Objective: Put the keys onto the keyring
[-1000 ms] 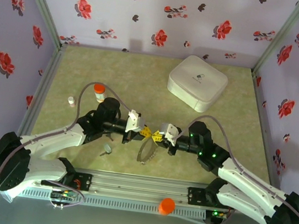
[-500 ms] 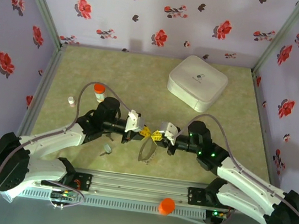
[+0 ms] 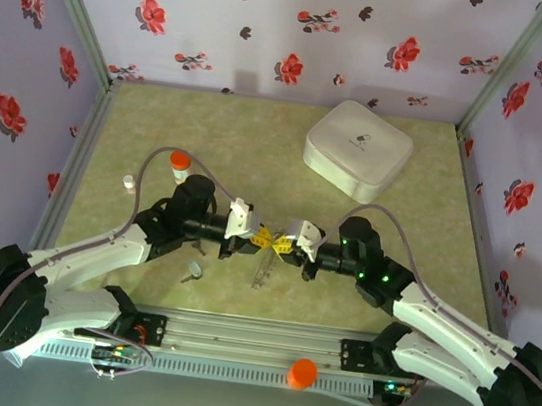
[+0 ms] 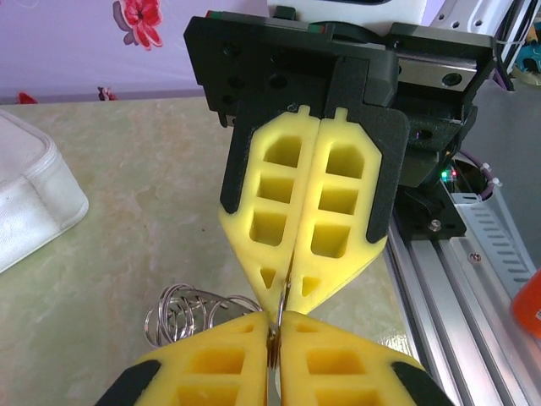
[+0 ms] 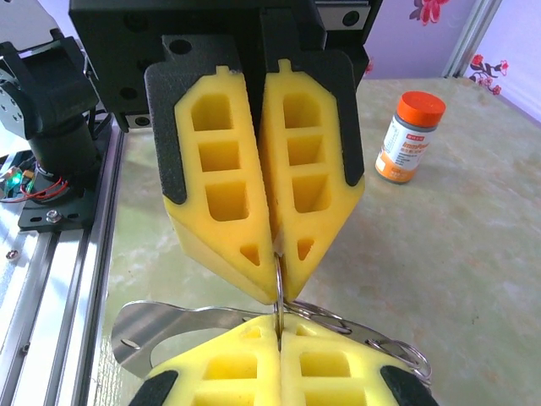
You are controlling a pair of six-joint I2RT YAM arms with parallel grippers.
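Observation:
My left gripper [image 3: 264, 237] and right gripper [image 3: 282, 246] meet tip to tip above the near middle of the table. Both are shut on one thin metal ring, the keyring [image 5: 278, 283], which stands upright between the yellow pads [image 4: 254, 228]. In the left wrist view my left gripper [image 4: 275, 326] pinches the keyring [image 4: 282, 306] from below. Just under the tips sits a flat silver clip [image 5: 169, 326] with several wire rings [image 4: 182, 309]. It hangs clear of the table. A small silver-grey key [image 3: 193, 271] lies on the table near the left arm.
A white rounded-square box [image 3: 357, 152] stands at the back right. An orange-capped vial [image 3: 180, 165] and a tiny white piece [image 3: 129, 182] are behind the left arm. An orange cap [image 3: 303, 372] sits on the front rail [image 3: 251, 347].
Both grippers have barely moved, still tip to tip. The silver clip under them has turned and looks narrower from above.

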